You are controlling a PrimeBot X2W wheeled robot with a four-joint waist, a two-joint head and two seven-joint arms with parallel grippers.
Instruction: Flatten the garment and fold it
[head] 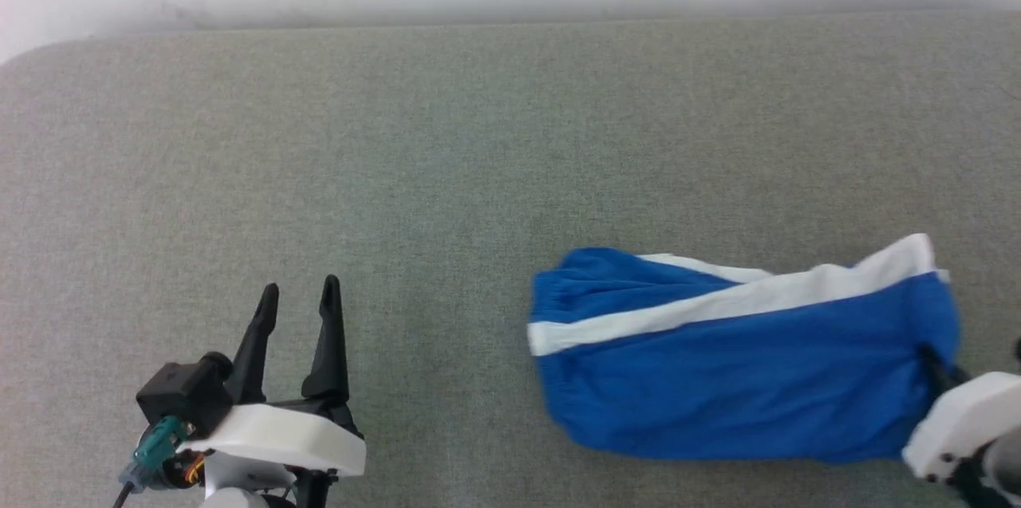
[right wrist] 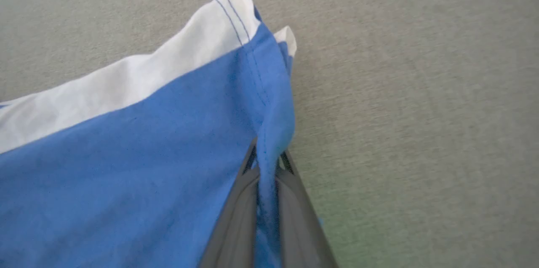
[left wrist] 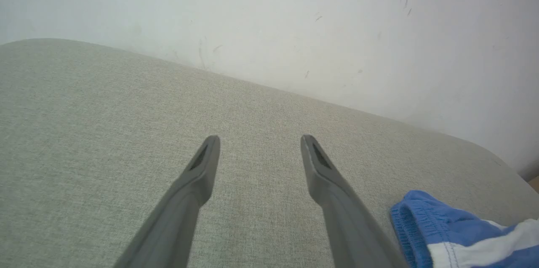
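thin hem pinch is risking a slip

the garment (head: pixel 742 380) is lying bunched on the near right of the desk (head: pixel 399 133), with its gathered waistband facing left. the right jaws are pinching a narrow fold of its right hem edge. the left jaws are standing spread over bare desk at the near left, well apart from the cloth. judged risk: a pull is likely dragging the whole piece, since nothing is anchoring the waistband, or the thin fold is slipping free. no container is taking part here.
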